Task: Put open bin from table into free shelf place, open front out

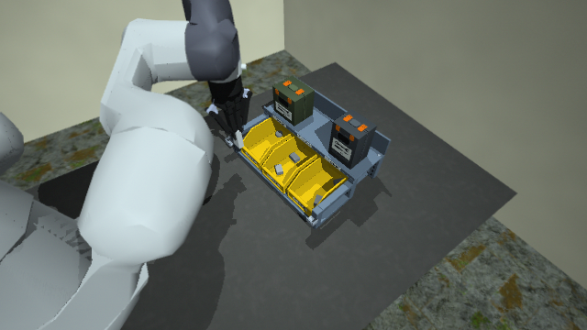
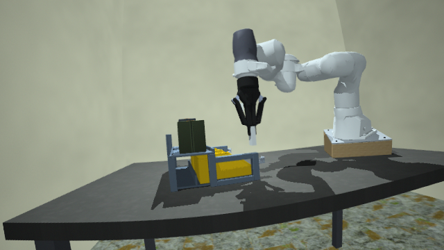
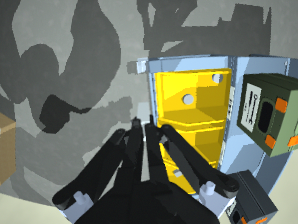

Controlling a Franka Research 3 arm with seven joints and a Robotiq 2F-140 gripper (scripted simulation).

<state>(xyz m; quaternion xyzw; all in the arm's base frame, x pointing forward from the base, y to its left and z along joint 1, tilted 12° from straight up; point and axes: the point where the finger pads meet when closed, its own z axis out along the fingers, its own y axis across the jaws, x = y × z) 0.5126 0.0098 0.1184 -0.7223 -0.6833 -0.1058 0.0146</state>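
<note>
Three yellow open bins stand side by side in the lower row of the blue-grey shelf point(image 1: 335, 211) point(image 2: 212, 170) point(image 3: 190, 63), open fronts out: an end bin point(image 1: 260, 143) point(image 3: 170, 92) nearest the gripper, a middle bin point(image 1: 285, 166) point(image 3: 198, 142), and a far-end bin point(image 1: 308, 185). They look level; their bases are partly hidden by the front lip. Small grey parts lie in each. The near end bin's side point(image 2: 234, 169) shows through the shelf's side frame. My gripper point(image 1: 238, 139) point(image 2: 252, 135) point(image 3: 144, 110) is shut and empty, raised above the shelf's front edge by the near end bin, touching no bin.
On the shelf's upper board stand a green case point(image 1: 293, 103) point(image 2: 191, 137) point(image 3: 270, 115) and a dark grey case point(image 1: 350, 142) point(image 3: 250, 200), behind and above the bins. The shelf stands on the dark table point(image 1: 413, 183) point(image 2: 114, 198). No bin shows on the table outside the shelf.
</note>
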